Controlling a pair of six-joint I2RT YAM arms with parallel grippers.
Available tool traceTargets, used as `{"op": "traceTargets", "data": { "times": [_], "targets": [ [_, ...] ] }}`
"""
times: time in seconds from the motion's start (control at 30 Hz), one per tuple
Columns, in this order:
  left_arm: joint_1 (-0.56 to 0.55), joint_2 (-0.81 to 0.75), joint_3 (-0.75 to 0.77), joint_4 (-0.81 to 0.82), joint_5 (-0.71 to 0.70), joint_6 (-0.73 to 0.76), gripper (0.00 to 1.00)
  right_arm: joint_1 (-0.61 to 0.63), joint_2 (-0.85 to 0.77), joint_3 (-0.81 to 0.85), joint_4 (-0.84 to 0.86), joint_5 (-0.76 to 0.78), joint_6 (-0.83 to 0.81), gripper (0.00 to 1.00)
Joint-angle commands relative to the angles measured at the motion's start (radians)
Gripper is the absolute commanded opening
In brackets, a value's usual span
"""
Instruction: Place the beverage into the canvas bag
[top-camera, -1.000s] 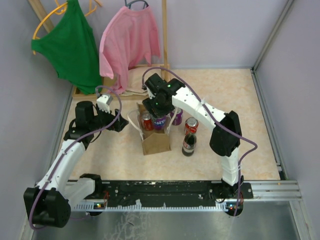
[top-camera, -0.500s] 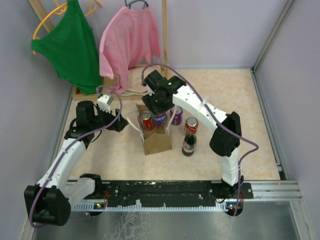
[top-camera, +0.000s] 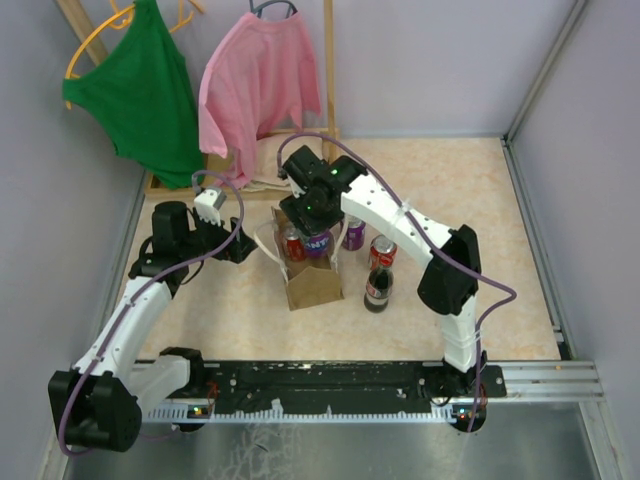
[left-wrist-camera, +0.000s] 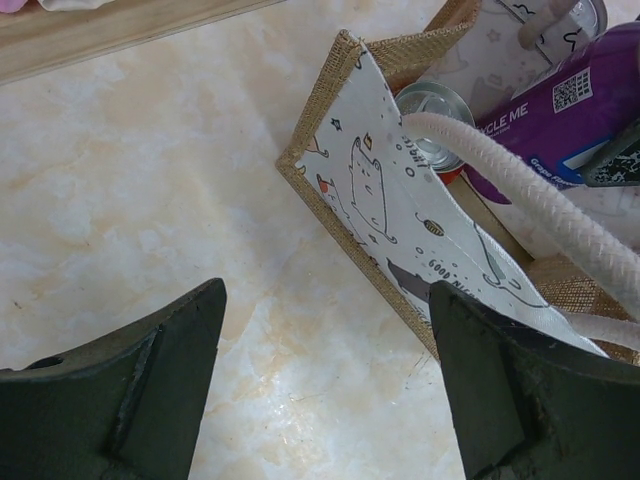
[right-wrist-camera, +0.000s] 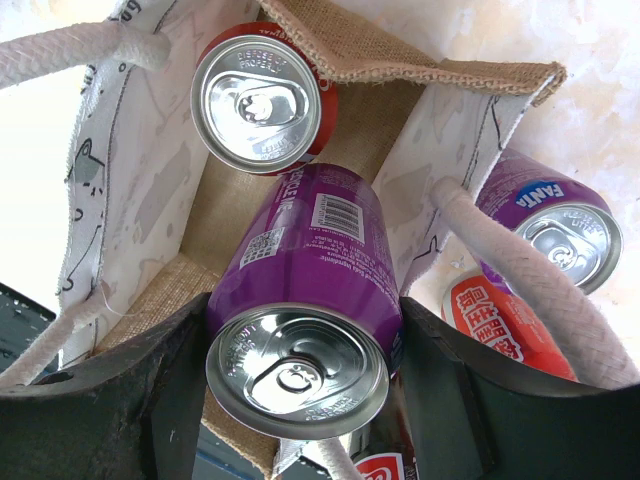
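Status: mid-placement, not done.

- Right gripper (right-wrist-camera: 300, 372) is clamped on the purple aluminium drink can (right-wrist-camera: 300, 265), one finger each side near the top rim. The can is tilted, with its bottom end down in the mouth of the tan-brown jute canvas bag (right-wrist-camera: 350, 120) between the two printed white walls. It looks partly in but not released.
- Red aluminium can (right-wrist-camera: 258, 100) is already upright inside the bag, just beside the held one.
- Still outside, on the bag's right: second purple Fanta can (right-wrist-camera: 545, 215), orange-red can (right-wrist-camera: 495, 325) and dark cola bottle (top-camera: 377, 290). If all the drinks go in, that's three left plus this drop.
- Left gripper (left-wrist-camera: 325, 340) has its jaws spread wide and holds nothing. It sits well above the marbled tabletop (left-wrist-camera: 150, 180) near the bag's left wall and isn't touching the wall or the white rope handle (left-wrist-camera: 520, 190).

Remaining for this can, as I read it: lower it to the floor of the bag, let go, pull up clear of the handles. The tilt and the red can next to it are the snag risks.

Versus a second ago: the right wrist has moved slightly left and toward the far side over the bag, and the can's lower end sits in roughly the same spot. Left arm, bag and loose drinks are unchanged.
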Motion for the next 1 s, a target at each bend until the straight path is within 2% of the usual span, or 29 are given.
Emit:
{"op": "traceTargets", "data": {
  "times": [0.0,0.23,0.63,0.8,0.97],
  "targets": [
    [0.006,0.000,0.019,0.023,0.019,-0.006,0.88,0.021,-0.050,0.064,0.037,-0.018,-0.006,0.00],
    [0.007,-0.007,0.017,0.022,0.017,-0.006,0.88,0.033,-0.067,0.060,0.038,-0.006,-0.006,0.00],
    [0.007,-0.006,0.017,0.025,0.019,-0.006,0.88,0.035,-0.093,0.145,0.039,0.071,-0.003,0.00],
    [0.007,-0.006,0.012,0.025,0.019,-0.007,0.88,0.036,-0.082,0.125,0.034,0.049,-0.005,0.00],
    [0.006,-0.006,0.014,0.026,0.017,-0.006,0.88,0.036,-0.074,0.033,0.066,-0.009,-0.003,0.00]
  ]
}}
